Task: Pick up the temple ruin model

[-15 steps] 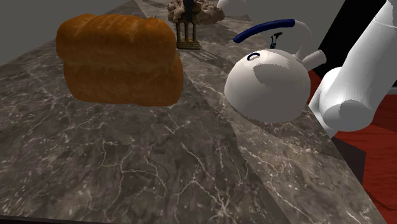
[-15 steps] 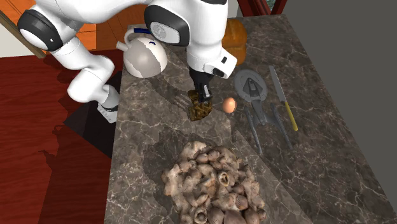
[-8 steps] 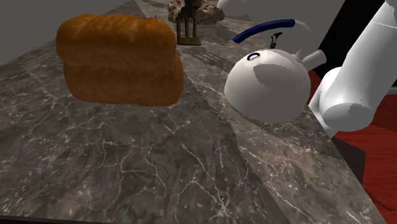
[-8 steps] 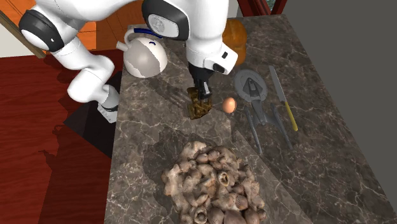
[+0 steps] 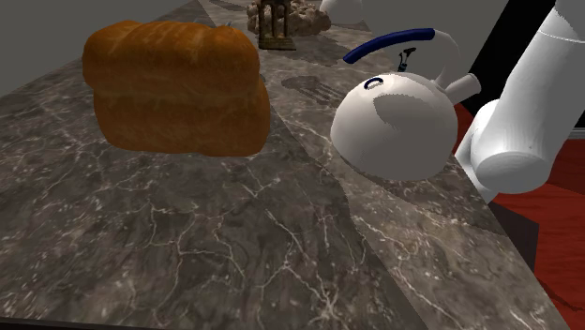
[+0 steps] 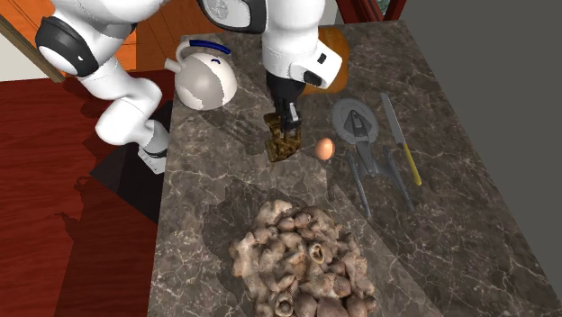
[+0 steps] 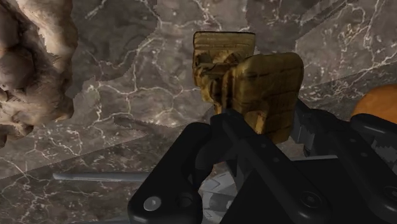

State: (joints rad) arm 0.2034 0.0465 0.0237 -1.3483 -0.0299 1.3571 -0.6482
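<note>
Dark veined marble counter [image 6: 432,234], red floor [image 6: 63,243], pincer [image 6: 286,128] clasping temple ruin model [image 6: 282,147]

A dark marble table [image 6: 432,225] carries a brown loaf [image 5: 173,89], a white kettle [image 5: 394,122] (blue-handled), an egg [image 6: 324,148], a knife [image 6: 399,140] and a pale knobbly heap [image 6: 302,261].

Light is even and moderate. In the shoulder view a broad darker band crosses the marbled counter [image 5: 187,244] diagonally, and a hard-edged grey shade covers part of the white kettle [image 5: 394,131]. In the second exterior view the arm's shadow darkens the red floor [image 6: 45,135] at left. The wrist view is dimmer; the black hand [image 7: 261,121] carries faint grey highlights.
</note>
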